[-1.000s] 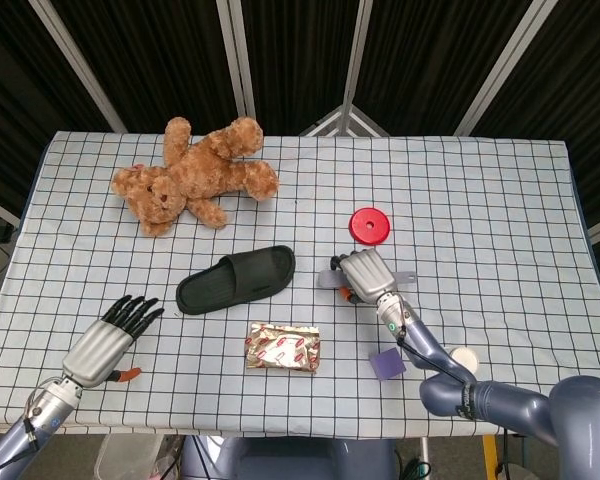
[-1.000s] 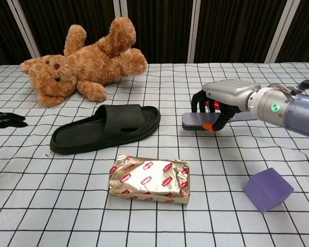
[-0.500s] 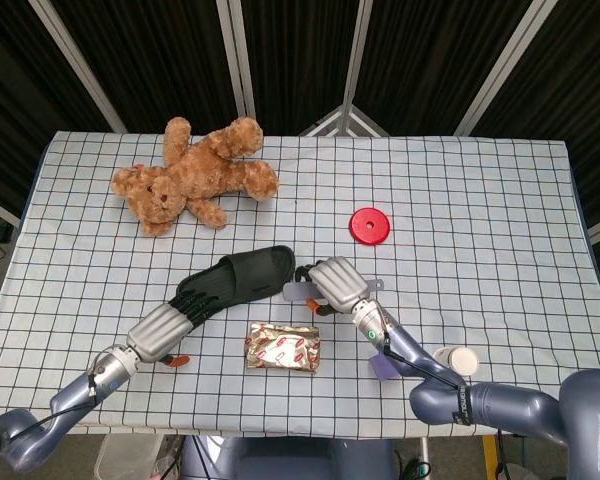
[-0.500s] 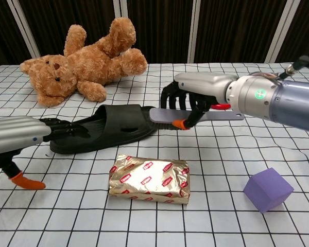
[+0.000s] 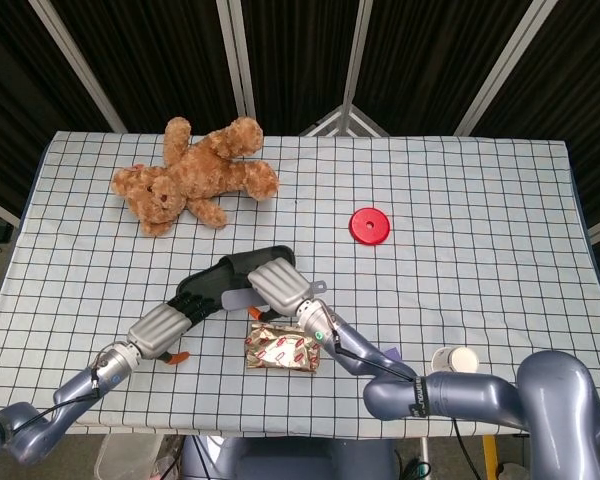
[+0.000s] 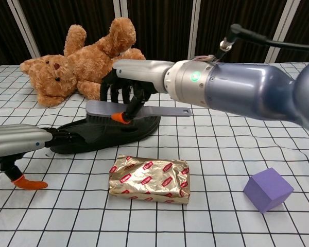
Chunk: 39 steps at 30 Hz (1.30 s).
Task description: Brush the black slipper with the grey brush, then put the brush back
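Near table centre: we see the black slipper [image 6: 100, 133], toe pointing to about 2 o'clock.
Right hand [image 6: 124, 92]: we grip the grey brush [image 6: 136, 109] above the slipper, bristles down, ready to sweep.
Left hand [image 6: 28, 139]: our fingers press the slipper's heel end at 8 o'clock, apparently steadying it.
Foil packet [image 6: 149, 178]: at 5 o'clock, apart from the slipper.

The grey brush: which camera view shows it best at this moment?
The chest view: the grey brush shows side-on, its full length above the black slipper, held by the right hand. The head view shows only its two ends beside that hand.
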Available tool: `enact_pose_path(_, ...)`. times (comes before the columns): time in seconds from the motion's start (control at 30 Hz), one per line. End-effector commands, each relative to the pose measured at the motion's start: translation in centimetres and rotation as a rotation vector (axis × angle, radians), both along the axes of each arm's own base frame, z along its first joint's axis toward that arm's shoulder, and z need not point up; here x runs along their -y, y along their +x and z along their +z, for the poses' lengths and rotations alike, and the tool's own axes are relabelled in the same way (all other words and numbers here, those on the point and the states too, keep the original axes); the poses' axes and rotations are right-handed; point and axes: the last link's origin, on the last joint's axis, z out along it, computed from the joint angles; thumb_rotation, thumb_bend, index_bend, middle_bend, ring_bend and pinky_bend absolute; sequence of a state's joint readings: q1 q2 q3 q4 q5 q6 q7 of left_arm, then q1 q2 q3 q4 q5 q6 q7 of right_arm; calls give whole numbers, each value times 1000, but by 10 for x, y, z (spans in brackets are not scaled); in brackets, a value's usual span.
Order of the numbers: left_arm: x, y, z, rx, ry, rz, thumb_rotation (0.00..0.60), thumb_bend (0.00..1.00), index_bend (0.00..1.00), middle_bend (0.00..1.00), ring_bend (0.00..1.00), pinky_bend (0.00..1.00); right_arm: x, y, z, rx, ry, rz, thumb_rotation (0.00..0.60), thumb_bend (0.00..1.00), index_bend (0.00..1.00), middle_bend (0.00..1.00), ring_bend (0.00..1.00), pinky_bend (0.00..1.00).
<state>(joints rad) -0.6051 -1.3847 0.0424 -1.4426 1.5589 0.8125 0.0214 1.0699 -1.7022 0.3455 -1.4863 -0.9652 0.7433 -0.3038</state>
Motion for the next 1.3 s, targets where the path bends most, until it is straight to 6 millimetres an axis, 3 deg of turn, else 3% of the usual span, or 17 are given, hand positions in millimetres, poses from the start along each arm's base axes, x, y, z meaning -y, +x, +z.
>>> enact_pose_path(0.03,-1,-5,-2,-3,-3,23,562,426,0,5,33,38,7,17,-14,63,27,-50,600,458,670,565,485,510)
enact_pose_path(0.37,-7,-11,1,-22,19,32,557,425,0,7,32,37,27,29,-34,90,34,-105,600,459,670,574,488,509)
enact_pose_path(0.77,-10,-10,-11,-43,-28,49,549,425,0,6,32,32,38,17,-48,72,24,-144,600,458,675,576,492,510)
enact_pose_path(1.3,-8,-13,-14,-76,-33,44,548,425,0,6,32,29,57,-20,-26,19,-56,-180,600,458,683,580,498,510)
